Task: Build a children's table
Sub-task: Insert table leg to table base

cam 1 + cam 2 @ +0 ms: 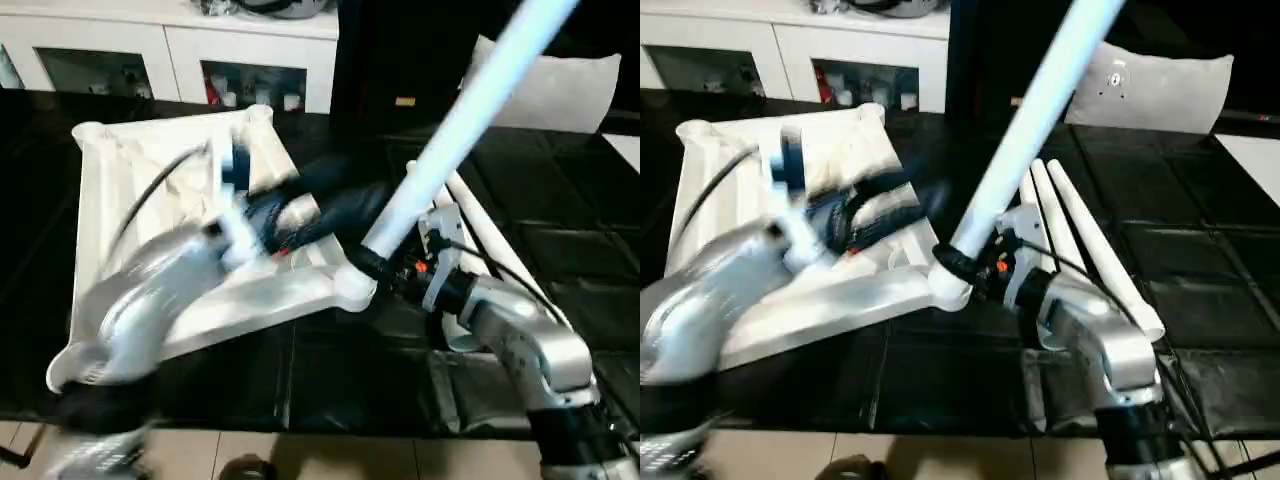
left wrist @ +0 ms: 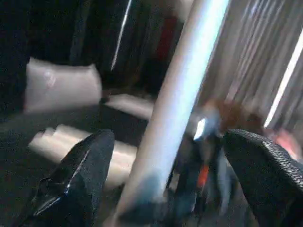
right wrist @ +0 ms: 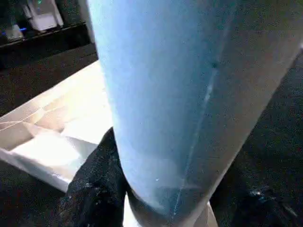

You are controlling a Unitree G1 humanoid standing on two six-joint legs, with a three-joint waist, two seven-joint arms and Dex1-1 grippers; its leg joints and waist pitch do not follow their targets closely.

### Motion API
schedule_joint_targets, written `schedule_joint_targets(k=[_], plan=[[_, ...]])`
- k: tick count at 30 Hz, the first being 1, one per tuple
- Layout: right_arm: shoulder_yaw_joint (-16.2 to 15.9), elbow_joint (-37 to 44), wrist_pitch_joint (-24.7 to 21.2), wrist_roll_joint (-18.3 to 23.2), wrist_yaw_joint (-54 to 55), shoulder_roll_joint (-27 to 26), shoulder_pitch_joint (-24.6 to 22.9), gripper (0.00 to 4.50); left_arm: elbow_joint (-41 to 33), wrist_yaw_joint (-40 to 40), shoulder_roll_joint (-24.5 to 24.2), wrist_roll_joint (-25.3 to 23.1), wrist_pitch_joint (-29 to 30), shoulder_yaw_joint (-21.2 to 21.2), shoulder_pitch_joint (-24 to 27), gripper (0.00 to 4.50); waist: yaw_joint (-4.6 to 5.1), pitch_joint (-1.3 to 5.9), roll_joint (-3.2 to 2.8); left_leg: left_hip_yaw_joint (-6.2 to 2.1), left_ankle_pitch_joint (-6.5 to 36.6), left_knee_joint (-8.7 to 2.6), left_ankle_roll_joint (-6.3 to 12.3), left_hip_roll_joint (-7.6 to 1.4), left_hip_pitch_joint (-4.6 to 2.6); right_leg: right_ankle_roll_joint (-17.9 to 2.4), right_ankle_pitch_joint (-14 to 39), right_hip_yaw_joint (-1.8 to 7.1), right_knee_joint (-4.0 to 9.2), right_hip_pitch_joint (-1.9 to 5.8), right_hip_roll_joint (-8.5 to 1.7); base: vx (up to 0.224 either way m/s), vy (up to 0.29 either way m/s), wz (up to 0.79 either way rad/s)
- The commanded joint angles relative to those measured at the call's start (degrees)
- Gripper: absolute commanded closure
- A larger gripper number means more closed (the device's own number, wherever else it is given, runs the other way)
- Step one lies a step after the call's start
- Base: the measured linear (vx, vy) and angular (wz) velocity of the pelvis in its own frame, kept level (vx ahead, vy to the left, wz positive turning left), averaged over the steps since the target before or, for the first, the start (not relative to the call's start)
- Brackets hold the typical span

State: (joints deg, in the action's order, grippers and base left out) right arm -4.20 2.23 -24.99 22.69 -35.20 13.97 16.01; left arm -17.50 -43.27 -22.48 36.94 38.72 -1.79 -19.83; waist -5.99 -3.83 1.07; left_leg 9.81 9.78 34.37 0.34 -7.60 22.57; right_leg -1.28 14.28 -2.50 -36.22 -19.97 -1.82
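The children's table top (image 1: pixel 130 200) lies upside down on the black work table, ribbed underside up. One white leg (image 1: pixel 460 120) rises tilted from the near right corner socket (image 1: pixel 352 285). My right gripper (image 1: pixel 375 262) is shut on this leg just above the socket; the right wrist view shows the leg (image 3: pixel 189 94) against a black finger (image 3: pixel 94 184). My left gripper (image 2: pixel 165 165) reaches over the top from the left and stands open, its fingers (image 2: pixel 80 175) spread wide and pointing toward the leg, their tips still short of it. Spare legs (image 1: pixel 1080 240) lie on the cover to the right.
A white cabinet (image 1: pixel 180 50) with open shelves stands behind the work table. A white cushion (image 1: pixel 570 90) lies at the back right. The work table's front edge (image 1: pixel 300 432) runs close under my arms, with pale floor below.
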Motion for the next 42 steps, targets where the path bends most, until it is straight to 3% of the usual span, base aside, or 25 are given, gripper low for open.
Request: schedule_joint_targets(k=[1,2,3,6,8,13,14,18,20,27,35,42], plan=[[2.0,1.7,1.7,-1.1,2.2,-0.3,-0.4,2.62,-1.7,-0.2,-2.2,-4.4,-0.3,-3.7,1.4,0.29,0.20,3.64,-0.89,-2.59,12.5,-4.91,-3.44,-6.20,-2.23,-9.2,5.0,3.38,4.10,0.68,-7.11,0.000,0.000,0.00],[2.4,2.2,2.3,-1.7,3.7,-0.6,-0.7,2.62,-0.9,0.8,-5.6,-10.3,-2.4,-8.4,3.0,0.29,0.15,3.48,-0.62,-2.56,13.4,-5.03,-3.65,-6.17,-2.33,-8.5,6.7,3.48,4.41,0.57,-7.08,0.000,0.000,0.00],[2.5,2.3,2.4,-1.8,3.8,-0.6,-0.7,2.62,-0.7,0.9,-6.0,-11.3,-2.8,-9.0,3.2,0.29,0.05,3.46,-0.75,-2.58,13.9,-5.07,-3.82,-6.16,-2.37,-8.2,7.7,3.56,4.46,0.54,-7.19,0.000,0.000,0.00],[2.4,2.2,2.4,-2.1,3.9,-0.4,-0.9,2.62,3.5,1.5,-9.6,-20.9,-7.4,-16.2,4.5,0.29,0.06,3.28,-0.68,-2.69,16.2,-5.32,-4.85,-6.12,-2.40,-6.6,11.8,3.74,4.86,0.34,-7.30,0.000,0.000,0.00],[2.8,2.0,1.3,-1.6,4.5,-0.5,-0.7,2.62,7.8,2.4,-10.8,-27.0,-10.6,-20.2,3.9,0.48,0.11,3.33,-0.57,-2.73,16.5,-5.40,-5.16,-6.20,-2.47,-6.9,11.2,3.77,4.87,0.21,-7.33,0.000,0.000,0.00],[2.7,1.3,0.8,-1.7,5.1,-0.5,-0.2,2.62,14.2,5.6,-7.8,-28.1,-12.5,-18.9,2.2,0.69,0.06,3.70,-0.72,-2.59,14.5,-5.02,-4.88,-6.15,-2.48,-8.9,6.1,3.61,4.34,0.30,-7.53,0.000,0.000,0.00],[2.7,1.2,0.9,-1.7,5.0,-0.6,-0.2,2.62,14.7,6.0,-7.5,-28.2,-12.8,-18.7,2.0,0.86,0.08,3.75,-0.61,-2.62,13.4,-5.02,-4.33,-6.17,-2.16,-9.4,4.2,3.61,4.21,0.59,-7.65,0.000,0.000,0.00],[2.3,2.1,-0.7,-1.1,4.5,0.1,-0.4,2.62,18.0,3.8,-7.0,-27.8,-13.6,-18.9,0.7,1.04,0.08,3.83,-0.67,-2.49,11.6,-4.69,-3.00,-5.99,-2.11,-10.1,2.2,3.54,4.09,0.69,-7.58,0.000,0.000,0.00],[2.2,2.1,-1.6,-1.1,4.6,0.5,-0.3,2.62,19.3,2.5,-6.9,-27.8,-13.4,-19.1,0.3,1.30,0.09,3.75,-0.91,-2.55,12.1,-4.77,-3.01,-6.07,-2.16,-10.2,3.2,3.50,4.16,0.64,-7.60,0.000,0.000,0.00],[2.0,1.2,-2.3,-2.1,5.0,1.3,0.7,2.62,22.2,-0.4,-6.3,-27.5,-12.9,-19.5,-1.2,1.83,0.13,3.59,-0.76,-2.60,14.5,-4.89,-3.87,-6.17,-2.32,-10.4,7.2,3.64,4.49,0.55,-7.85,0.000,0.000,0.00],[1.0,0.7,-2.3,-2.5,4.2,1.7,1.2,2.62,23.6,-2.8,-6.3,-28.0,-12.3,-19.8,-2.4,2.44,0.15,3.67,-0.68,-2.51,12.8,-4.83,-3.23,-6.17,-2.17,-10.9,4.9,3.60,4.30,0.63,-7.83,0.000,0.000,0.00],[0.6,0.8,-3.3,-2.6,3.3,2.1,1.1,2.62,23.2,-5.3,-7.0,-28.3,-11.3,-20.0,-2.9,3.09,0.22,3.68,-0.79,-2.58,13.8,-4.91,-3.50,-6.22,-2.28,-11.0,5.3,3.60,4.24,0.57,-7.76,0.000,0.000,0.00]])
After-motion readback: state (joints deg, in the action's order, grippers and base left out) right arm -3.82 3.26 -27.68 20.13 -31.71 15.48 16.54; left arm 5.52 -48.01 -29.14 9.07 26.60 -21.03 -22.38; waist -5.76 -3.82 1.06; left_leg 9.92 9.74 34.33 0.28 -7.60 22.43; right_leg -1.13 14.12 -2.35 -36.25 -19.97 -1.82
